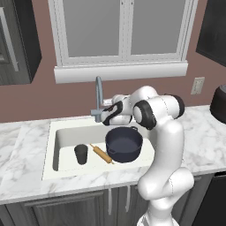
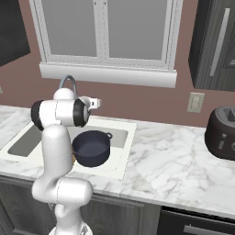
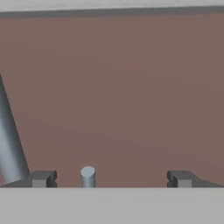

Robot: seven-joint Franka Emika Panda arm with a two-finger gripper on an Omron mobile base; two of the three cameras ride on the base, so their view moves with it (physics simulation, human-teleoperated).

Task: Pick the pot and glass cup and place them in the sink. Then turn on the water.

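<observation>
Hovering open gripper [image 3: 109,178] by faucet lever [image 3: 88,176]

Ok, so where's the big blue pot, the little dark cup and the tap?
pot [image 1: 124,145]: left base view, on its dark inside bottom.
glass cup [image 1: 81,155]: left base view, on its side wall.
faucet [image 1: 99,90]: left base view, on its tall curved neck.

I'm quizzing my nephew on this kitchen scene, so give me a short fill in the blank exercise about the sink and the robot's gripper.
1. The pot and the glass cup both stand inside the ____.
2. A wooden ____ lies in the basin between the cup and the pot.
3. The gripper has its jaws ____ and holds nothing.
4. The gripper is up beside the grey ____.

Missing words: sink; rolling pin; open; faucet
</observation>
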